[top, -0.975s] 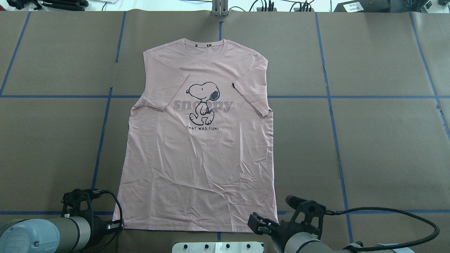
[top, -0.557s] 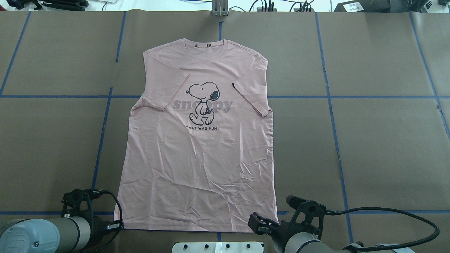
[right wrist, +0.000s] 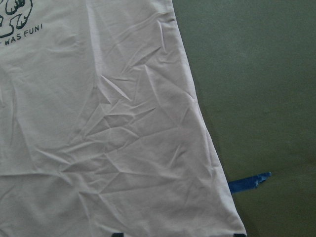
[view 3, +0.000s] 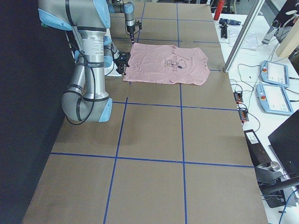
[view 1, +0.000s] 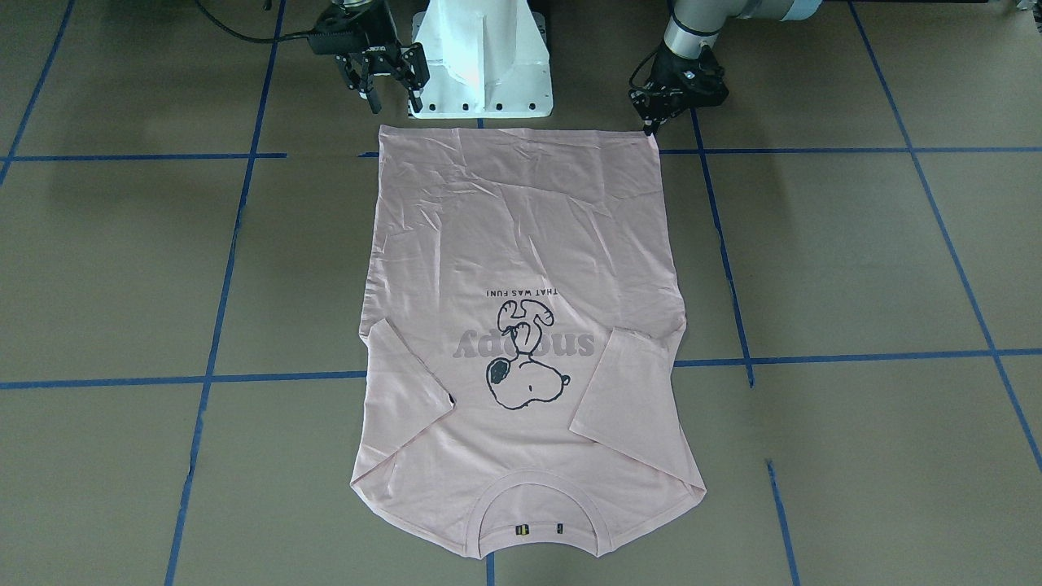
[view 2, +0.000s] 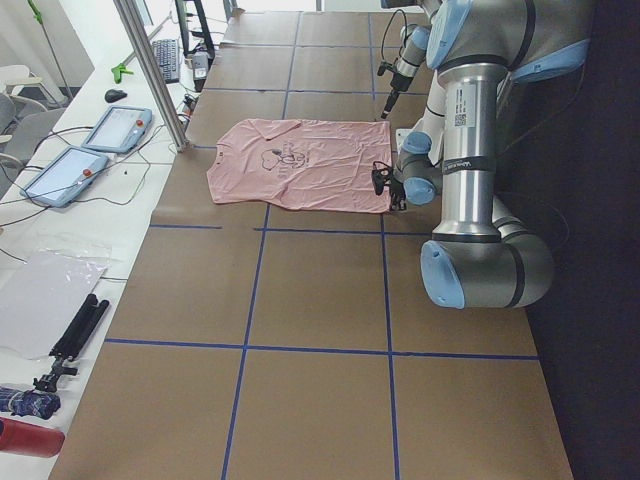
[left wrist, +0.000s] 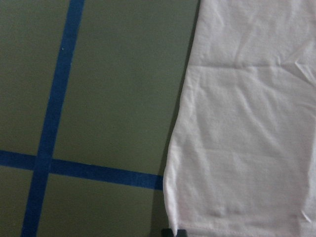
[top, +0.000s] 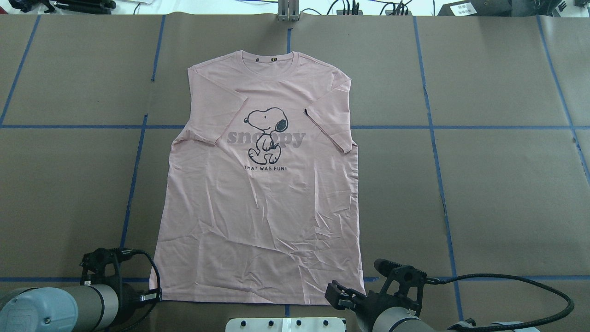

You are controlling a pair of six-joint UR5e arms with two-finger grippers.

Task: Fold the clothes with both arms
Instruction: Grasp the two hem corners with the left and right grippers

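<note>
Little has shifted: left hand [view 1: 652, 126] clenched at T-shirt [view 1: 521, 228] corner, right hand [view 1: 395, 102] released.

left arm [top: 55, 304]: we see it low, wrist angled down | left gripper [view 1: 653, 124]: tips pointing down, gap unreadable (seen edge-on) | right arm [top: 392, 320]: low as well | right gripper [view 1: 393, 99]: tips down, fingers [view 1: 372, 96] spread wide apart

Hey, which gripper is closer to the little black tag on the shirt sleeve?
Right. The right gripper is by the near hem corner of the shirt, on the same side as the tag; the left gripper is at the opposite hem corner, across the shirt's width.
</note>
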